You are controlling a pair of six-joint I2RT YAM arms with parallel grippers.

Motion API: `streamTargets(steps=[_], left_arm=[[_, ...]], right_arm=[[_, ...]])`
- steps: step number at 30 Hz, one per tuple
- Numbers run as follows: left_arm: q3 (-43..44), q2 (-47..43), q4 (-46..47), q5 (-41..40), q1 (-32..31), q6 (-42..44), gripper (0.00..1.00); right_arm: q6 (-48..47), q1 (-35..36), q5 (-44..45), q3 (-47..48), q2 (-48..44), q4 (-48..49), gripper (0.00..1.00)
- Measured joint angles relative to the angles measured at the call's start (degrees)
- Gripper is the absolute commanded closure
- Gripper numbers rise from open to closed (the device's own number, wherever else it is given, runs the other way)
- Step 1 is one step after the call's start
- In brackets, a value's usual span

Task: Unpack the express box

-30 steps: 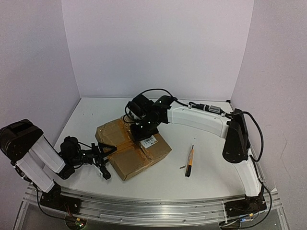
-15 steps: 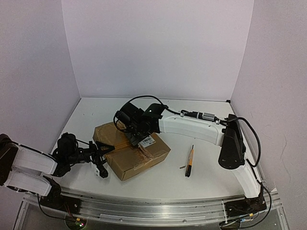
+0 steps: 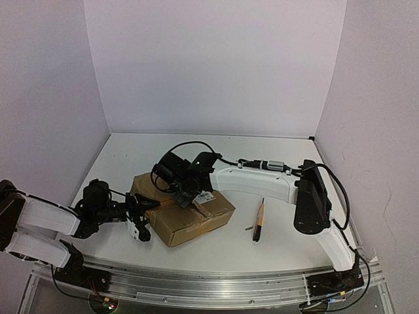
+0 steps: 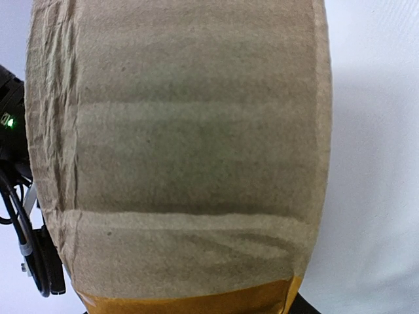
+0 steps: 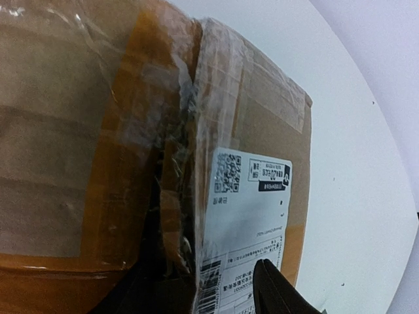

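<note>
White tabletop [image 3: 281, 252] is seen enclosed by pale lilac walls [image 3: 209, 65] on three sides. The express box [image 3: 185, 217] is laid flat on the left half of the table, turned with one corner toward the arms' bases.

The right arm is stretched across the table, and the right gripper [image 3: 186, 191] is set down on the top face of the box near its middle. In the right wrist view, two dark fingers [image 5: 278, 291] are seen held apart at the bottom edge, with the torn taped seam [image 5: 175, 196] between them. One finger is placed on the white barcode label [image 5: 252, 196]. Brown tape [image 5: 127, 137] is run along the seam, and clear film is wrinkled over it. Whether anything is pinched cannot be told.

The left gripper [image 3: 143, 218] is held low at the box's near left side, with its fingers about half open. They seem to be stopped on the cardboard. The left wrist view is almost filled by a plain cardboard face of the box [image 4: 183, 150].

A slim utility knife [image 3: 259, 221] is laid on the table to the right of the box, well apart from it.
</note>
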Motion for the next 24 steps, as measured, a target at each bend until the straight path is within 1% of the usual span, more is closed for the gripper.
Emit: streamTargets(steps=[1,6,8,12,15,18,21,24], left_arm=[[0.00,-0.25,-0.35,0.02,0.00,-0.17,0.65],[0.42,-2.76,-3.85,-0.34,-0.13,-0.90,0.64],[1.14,-4.03,-6.53,-0.64,-0.24,-0.81,0.63],[3.38,-9.01,-17.36,-0.90,-0.17,0.87,0.64],[3.62,-13.53,-24.40,-0.57,0.09,2.89,0.65],[3.13,-17.43,-29.95,-0.33,0.20,5.56,0.65],[2.56,-20.40,-33.22,0.03,0.24,8.10,0.63],[2.40,-21.55,-35.33,0.56,0.22,8.39,0.55]], right_arm=[[-0.08,0.00,0.97,-0.43,0.00,-0.20,0.49],[0.66,0.02,3.58,-1.02,0.00,-1.04,0.86],[1.89,0.15,3.45,-0.98,0.00,-0.75,0.92],[3.65,-0.07,2.64,0.34,-0.18,-1.10,1.00],[6.01,-1.89,-0.52,0.16,-2.41,-1.64,1.00],[8.04,-5.71,-3.60,-1.99,-7.71,-2.54,1.00],[9.15,-11.85,-8.99,-5.24,-11.94,-5.18,1.00],[9.10,-16.09,-15.10,-7.52,-12.24,-5.39,1.00]])
